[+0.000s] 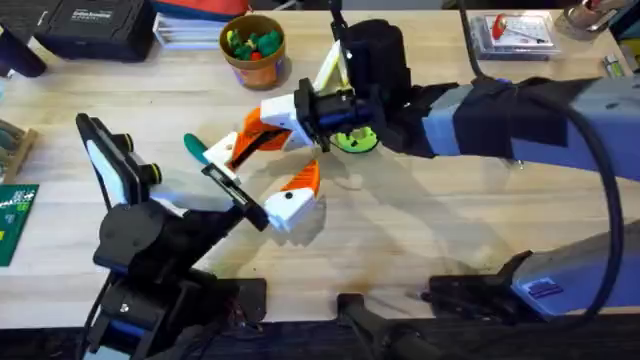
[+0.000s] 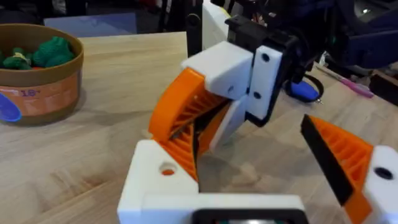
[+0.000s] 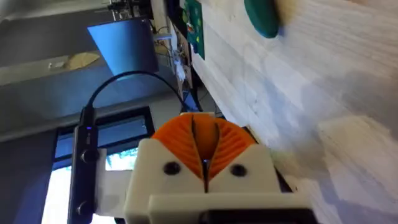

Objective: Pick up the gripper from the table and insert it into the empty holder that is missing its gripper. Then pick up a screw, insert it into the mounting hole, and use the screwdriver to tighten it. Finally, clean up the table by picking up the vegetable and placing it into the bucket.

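Wooden table [image 1: 450,230] hosts both arms mid-surface: right gripper [image 3: 202,134], pads closed on the left gripper's loose finger, sits close before the left gripper [image 2: 249,149], spread wide and empty, presumably positioning; bucket [image 1: 258,70] stands far, vegetable [image 1: 196,148] lies left, uncollected.

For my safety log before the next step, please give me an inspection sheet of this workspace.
Surface: pale wooden table.
Job's things: green vegetable lies on the table, apart from the bucket, which holds toy pieces.
Clutter: lime-green disc; black case at the far edge.
Grippers: left gripper open; right gripper shut.
Cables: black cable loops over the right arm.
Surroundings: room with a window beyond the table.
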{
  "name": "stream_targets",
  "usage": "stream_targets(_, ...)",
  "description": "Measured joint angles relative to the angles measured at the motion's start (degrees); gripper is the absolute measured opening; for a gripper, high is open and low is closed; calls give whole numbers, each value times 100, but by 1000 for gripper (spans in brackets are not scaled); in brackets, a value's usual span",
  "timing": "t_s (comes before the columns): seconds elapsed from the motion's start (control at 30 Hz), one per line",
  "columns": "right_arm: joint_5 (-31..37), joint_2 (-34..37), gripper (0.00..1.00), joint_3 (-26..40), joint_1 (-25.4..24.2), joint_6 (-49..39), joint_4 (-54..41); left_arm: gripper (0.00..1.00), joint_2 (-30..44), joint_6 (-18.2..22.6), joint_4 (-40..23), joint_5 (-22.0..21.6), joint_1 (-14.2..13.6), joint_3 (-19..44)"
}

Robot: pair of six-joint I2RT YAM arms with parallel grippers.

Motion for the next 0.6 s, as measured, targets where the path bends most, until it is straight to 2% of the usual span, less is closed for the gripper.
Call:
stream_targets(0.43, -34, 0, 10, 0, 0, 3, -2, 986, 0, 1, 0, 0, 0, 0)
stream_targets(0.5, -48, 0, 76, 0, 0, 0, -8, 986, 0, 4, 2, 0, 0, 0)
stream_targets(0.6, -47, 0, 121, 0, 0, 1, -17, 986, 0, 9, 2, 12, 0, 0)
